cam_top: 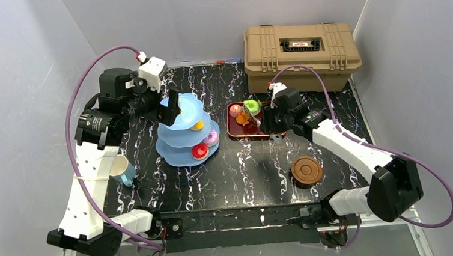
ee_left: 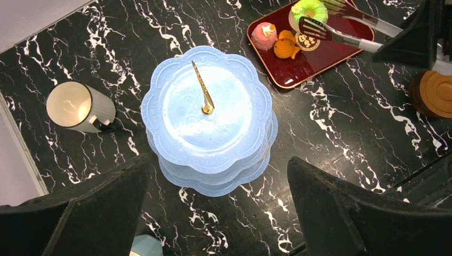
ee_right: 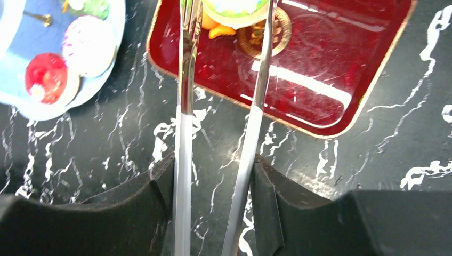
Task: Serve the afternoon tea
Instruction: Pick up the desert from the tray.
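**Tongs gripped over the tray, left jaws open above the stand**

Top view: the left gripper (cam_top: 168,108) hangs by the top tier of the light blue stand (cam_top: 184,146), jaws released and touching nothing. The right gripper (cam_top: 267,120) is at the dark red tray (cam_top: 234,132). The brown saucers (cam_top: 306,170) sit near the right arm. The label on the tan case (cam_top: 301,47) is too small to read.

Left wrist: the jaws are spread wide above the stand. A silvery-beige cup (ee_left: 80,106) stands just beside it.

Right wrist: the jaws are half closed, grasping the metal tongs (ee_right: 184,133). The tong tips seem to flank a green donut (ee_right: 234,6).
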Tool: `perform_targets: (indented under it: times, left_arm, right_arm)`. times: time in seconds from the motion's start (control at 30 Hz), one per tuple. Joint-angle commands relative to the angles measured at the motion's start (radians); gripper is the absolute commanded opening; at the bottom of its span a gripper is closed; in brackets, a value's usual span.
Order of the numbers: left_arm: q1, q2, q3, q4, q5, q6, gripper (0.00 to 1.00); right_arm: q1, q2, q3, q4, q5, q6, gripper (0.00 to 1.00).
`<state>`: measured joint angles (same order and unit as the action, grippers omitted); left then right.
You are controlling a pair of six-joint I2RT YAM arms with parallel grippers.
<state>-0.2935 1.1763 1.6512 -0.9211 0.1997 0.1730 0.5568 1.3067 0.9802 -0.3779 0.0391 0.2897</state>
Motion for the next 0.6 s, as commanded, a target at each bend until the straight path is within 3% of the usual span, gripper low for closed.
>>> perform_targets:
  times: [0.0,0.3,0.57]
  left_arm:
    - [0.004,-0.024,0.021,-0.008,0.003,0.003,0.98]
    - [0.004,-0.019,0.031,-0.010,-0.009,-0.001,0.98]
    - [0.004,-0.024,0.031,-0.015,-0.017,-0.001,0.98]
  right_arm:
    - [0.065,-0.060,0.053,-0.026,-0.075,0.030,0.03]
    - [0.368,-0.093,0.185,-0.129,0.051,0.118,0.02]
    - [0.488,-0.099,0.217,-0.122,0.054,0.197,0.02]
